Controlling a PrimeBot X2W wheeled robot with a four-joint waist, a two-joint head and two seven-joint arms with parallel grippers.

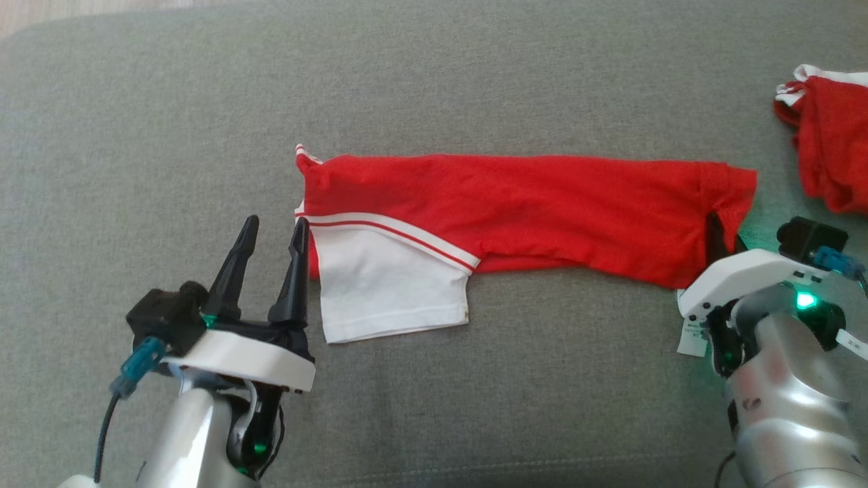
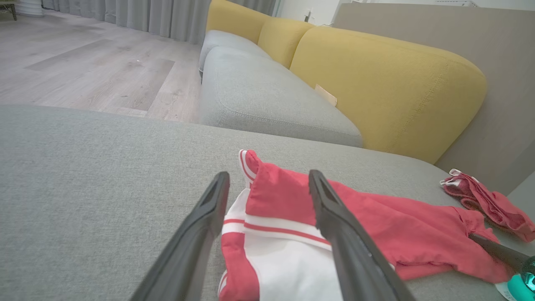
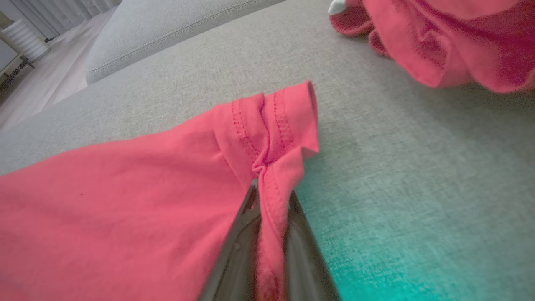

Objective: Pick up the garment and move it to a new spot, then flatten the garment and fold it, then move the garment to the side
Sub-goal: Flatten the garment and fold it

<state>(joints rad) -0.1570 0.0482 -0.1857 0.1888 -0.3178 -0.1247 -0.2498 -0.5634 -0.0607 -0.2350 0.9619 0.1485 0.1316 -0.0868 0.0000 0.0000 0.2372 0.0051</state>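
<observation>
Garment (image 1: 542, 217) lay stretched across the grey cushion (image 1: 475, 407), parallel to its near edge. Right tool (image 3: 271, 200) was clamped on the right-end hem (image 3: 271, 138); left tool (image 1: 277, 227) hung open by the white sleeve (image 1: 386, 285). I'd grip there too, then lift both level.

We see bare grey cushion (image 1: 434, 74) all along the far side of the shirt (image 1: 542, 210), past its left end and along its near side. Off its right end a crumpled red cloth (image 1: 831, 149) lies near but apart, a narrow bare strip between.
</observation>
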